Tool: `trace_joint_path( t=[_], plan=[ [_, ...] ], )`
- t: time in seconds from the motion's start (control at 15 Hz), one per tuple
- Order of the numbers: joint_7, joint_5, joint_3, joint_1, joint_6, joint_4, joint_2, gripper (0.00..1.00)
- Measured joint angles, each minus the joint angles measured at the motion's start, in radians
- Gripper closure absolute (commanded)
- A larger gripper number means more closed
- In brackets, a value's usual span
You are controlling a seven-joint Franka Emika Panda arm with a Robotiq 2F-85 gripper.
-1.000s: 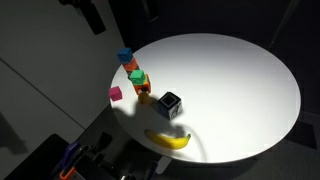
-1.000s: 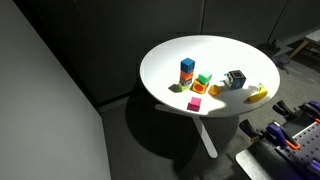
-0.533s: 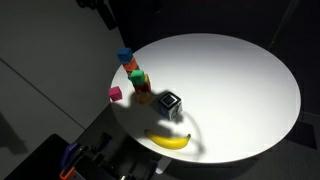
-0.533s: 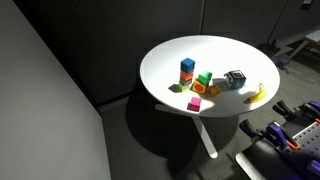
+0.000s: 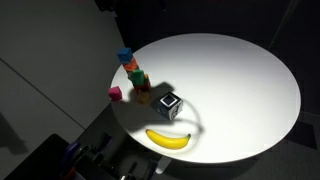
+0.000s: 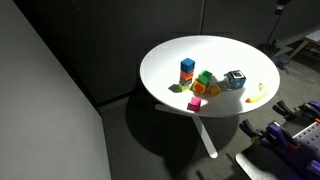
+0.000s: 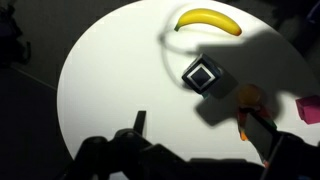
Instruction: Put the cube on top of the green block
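Cube (image 7: 203, 75) sits ahead of the spread end effector (image 7: 200, 122), untouched.

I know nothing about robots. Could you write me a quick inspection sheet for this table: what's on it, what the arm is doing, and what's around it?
Surface: round white table, brightly lit, mostly bare.
Job's things: cube sits on the table, apart from the green block; not yet stacked.
Clutter: banana near the table edge; blue block, orange block and magenta block clustered around the green one.
End effector: end effector is open, above the table, short of the cube, holding nothing.
Cables: nothing seen.
Surroundings: dark room; dark equipment with coloured parts beside the table.
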Motion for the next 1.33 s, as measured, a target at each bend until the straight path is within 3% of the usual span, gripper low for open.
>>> trace_joint_path(
  t=[0.33,0.67,0.87,1.33],
  plan=[
    [-0.087,0.101,-0.006,0.029,0.090,0.006,0.061,0.00],
    [-0.207,0.232,-0.020,0.044,0.098,0.041,0.119,0.00],
    [-0.260,0.290,-0.025,0.045,0.087,0.066,0.150,0.00],
    [-0.260,0.296,-0.025,0.043,-0.015,0.130,0.196,0.00]
  ],
)
